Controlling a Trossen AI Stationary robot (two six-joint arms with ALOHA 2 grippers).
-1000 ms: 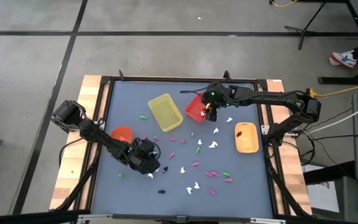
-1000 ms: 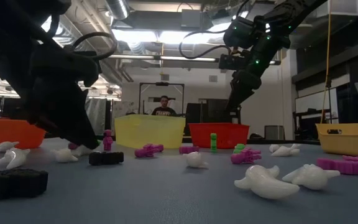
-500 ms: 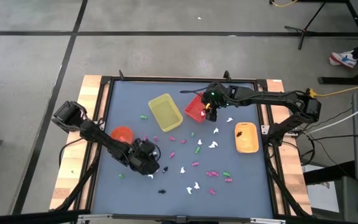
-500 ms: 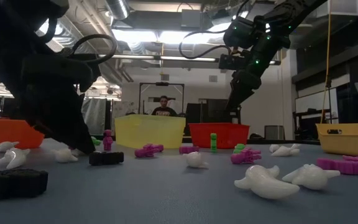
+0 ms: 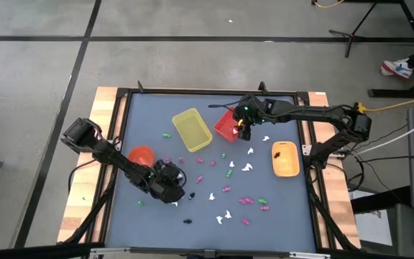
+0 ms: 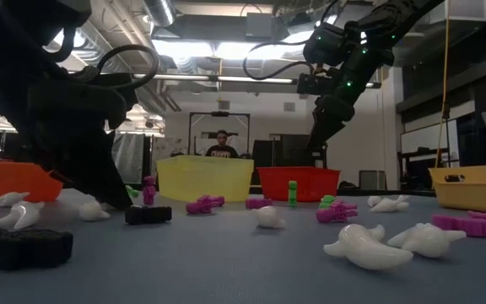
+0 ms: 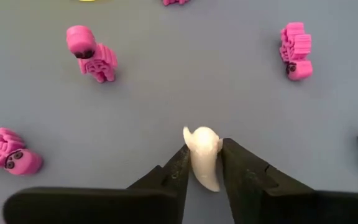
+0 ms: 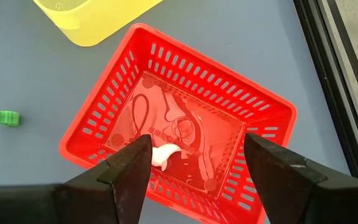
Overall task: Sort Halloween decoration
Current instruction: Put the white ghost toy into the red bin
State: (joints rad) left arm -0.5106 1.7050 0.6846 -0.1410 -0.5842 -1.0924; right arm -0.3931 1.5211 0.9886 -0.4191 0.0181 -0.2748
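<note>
On my left, near the table's (image 5: 131, 115) front-left corner, I have the left gripper (image 7: 202, 167) down at the surface, its fingers (image 7: 176, 171) pressed against both sides of a white ghost trinket (image 7: 203, 154). Pink skeleton trinkets (image 7: 92, 53) lie around it, apart from it. More white, pink, green and black trinkets (image 5: 246, 201) are scattered across the front half. On my right, the right gripper (image 8: 196, 163) hangs above the red bin (image 8: 173, 81) toward the back edge, jaws spread wide and holding nothing; one white trinket (image 8: 165, 153) lies inside that bin.
</note>
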